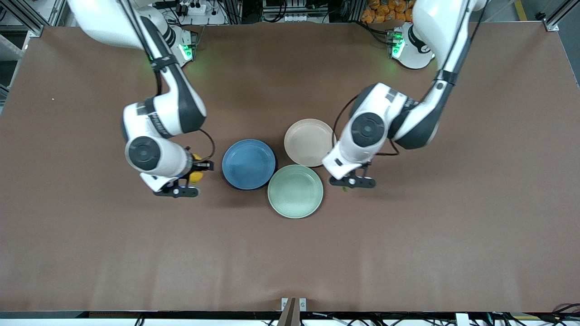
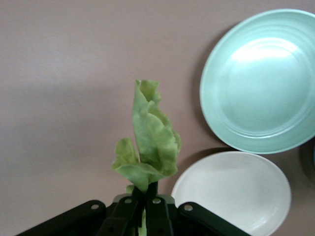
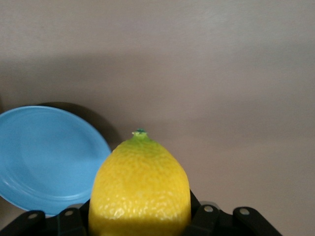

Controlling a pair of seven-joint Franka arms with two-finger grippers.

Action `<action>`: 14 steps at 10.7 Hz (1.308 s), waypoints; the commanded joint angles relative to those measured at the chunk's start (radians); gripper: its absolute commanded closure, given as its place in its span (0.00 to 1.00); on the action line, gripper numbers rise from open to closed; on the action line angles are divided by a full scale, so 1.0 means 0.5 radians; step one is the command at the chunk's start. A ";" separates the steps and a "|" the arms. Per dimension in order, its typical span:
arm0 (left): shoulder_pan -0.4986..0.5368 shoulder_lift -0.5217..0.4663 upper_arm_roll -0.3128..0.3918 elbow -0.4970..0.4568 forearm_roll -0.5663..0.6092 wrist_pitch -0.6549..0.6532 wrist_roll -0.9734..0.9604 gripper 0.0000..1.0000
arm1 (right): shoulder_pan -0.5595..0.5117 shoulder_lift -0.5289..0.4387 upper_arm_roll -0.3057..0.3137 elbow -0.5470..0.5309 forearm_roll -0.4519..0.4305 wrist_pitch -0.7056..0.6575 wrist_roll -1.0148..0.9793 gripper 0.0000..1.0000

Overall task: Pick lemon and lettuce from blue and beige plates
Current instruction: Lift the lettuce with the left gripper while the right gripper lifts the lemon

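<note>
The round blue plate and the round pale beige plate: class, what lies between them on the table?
Nothing: in the front view only bare brown table separates the blue plate from the beige plate.

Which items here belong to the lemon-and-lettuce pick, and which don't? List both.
Part of the job: lemon in right gripper; lettuce in left gripper; blue plate; beige plate.
Just lying about: mint-green plate.
</note>
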 commanded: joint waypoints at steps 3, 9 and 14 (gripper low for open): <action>0.284 -0.022 -0.016 -0.022 0.072 -0.036 0.333 1.00 | -0.211 -0.061 0.027 -0.011 -0.192 -0.079 -0.258 0.60; 0.492 0.060 -0.009 -0.022 0.265 0.019 0.395 1.00 | -0.441 -0.033 0.030 -0.084 -0.288 0.006 -0.402 0.60; 0.585 0.119 -0.006 -0.038 0.272 0.157 0.478 1.00 | -0.472 -0.055 0.027 -0.324 -0.291 0.298 -0.402 0.60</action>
